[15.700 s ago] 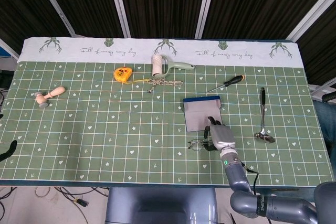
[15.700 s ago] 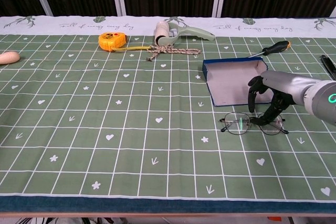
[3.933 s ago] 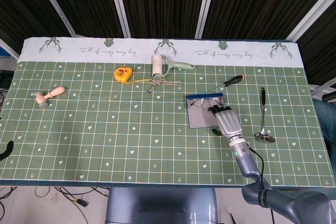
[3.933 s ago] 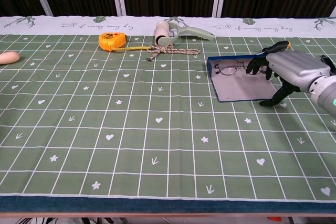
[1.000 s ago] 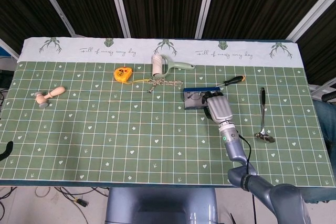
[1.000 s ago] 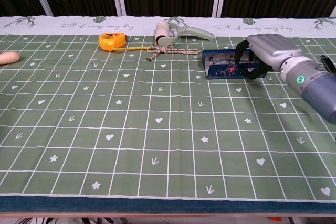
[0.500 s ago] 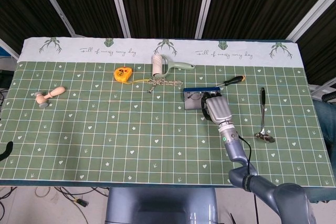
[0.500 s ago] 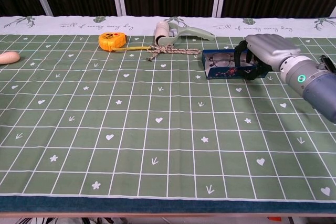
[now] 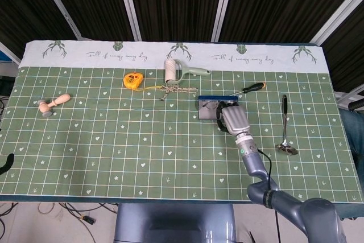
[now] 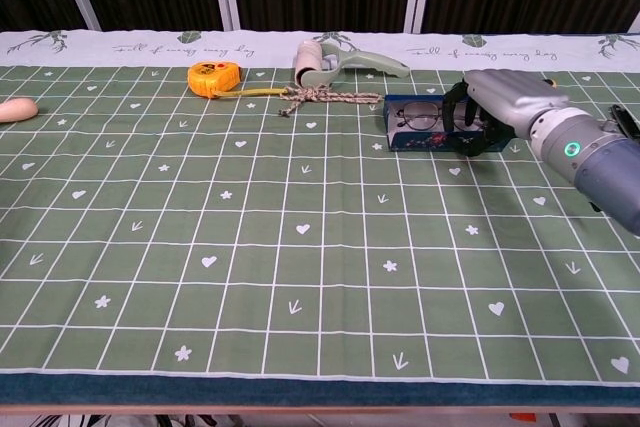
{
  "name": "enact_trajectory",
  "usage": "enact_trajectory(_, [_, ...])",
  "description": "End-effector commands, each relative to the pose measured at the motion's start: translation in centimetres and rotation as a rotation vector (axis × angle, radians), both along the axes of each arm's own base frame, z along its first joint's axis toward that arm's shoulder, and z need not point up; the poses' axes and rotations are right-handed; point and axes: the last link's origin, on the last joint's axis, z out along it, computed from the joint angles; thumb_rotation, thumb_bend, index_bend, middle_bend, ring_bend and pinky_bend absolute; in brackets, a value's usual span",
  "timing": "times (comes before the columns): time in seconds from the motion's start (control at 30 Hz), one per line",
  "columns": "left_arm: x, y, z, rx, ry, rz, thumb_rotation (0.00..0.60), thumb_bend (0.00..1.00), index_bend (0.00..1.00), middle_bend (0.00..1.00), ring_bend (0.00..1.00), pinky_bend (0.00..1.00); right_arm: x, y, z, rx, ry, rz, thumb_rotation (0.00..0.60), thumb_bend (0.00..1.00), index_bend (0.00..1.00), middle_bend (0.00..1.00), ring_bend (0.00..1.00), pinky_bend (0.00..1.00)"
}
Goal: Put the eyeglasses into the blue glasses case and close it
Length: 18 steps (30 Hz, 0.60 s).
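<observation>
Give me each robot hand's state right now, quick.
Left robot hand: only a black fingertip in view, at the head view's left edge.
Right robot hand: fingers curled around the flap of the blue glasses case, folding it up over the eyeglasses; case not yet shut.

- Reads "Full of energy every day" in script, twice along the white border of the tablecloth [image 9: 170,56], between printed antler emblems.
- Otherwise no legible text.

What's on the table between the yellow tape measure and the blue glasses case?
A knotted rope lies between the tape measure and the glasses case, clearest in the chest view.
</observation>
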Motion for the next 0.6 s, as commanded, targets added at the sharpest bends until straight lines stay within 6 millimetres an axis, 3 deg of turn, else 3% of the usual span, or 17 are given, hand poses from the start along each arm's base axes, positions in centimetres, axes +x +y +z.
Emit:
enact_trajectory(0.03, [0.0,0.0,0.0,-0.001,0.001,0.000,0.600,0.29,0.23,0.00,0.00,0.00,0.4,0.4,0.5,-0.001,-0.016,0.022,0.600,0.52,0.72,0.34,0.41,0.36])
enact_trajectory(0.3, [0.1,-0.1,0.0,-0.003,0.002,-0.003,0.600,0.29,0.24,0.00,0.00,0.00,2.3,3.3,1.6,0.119,-0.011,0.056,0.600,0.53,0.72,0.29,0.37,0.34])
enact_trajectory(0.6, [0.1,-0.1,0.0,-0.002,-0.001,-0.002,0.600,0.29,0.24,0.00,0.00,0.00,4.4,3.8,2.3,0.171,0.009,0.051,0.600,0.53,0.72,0.28,0.37,0.34])
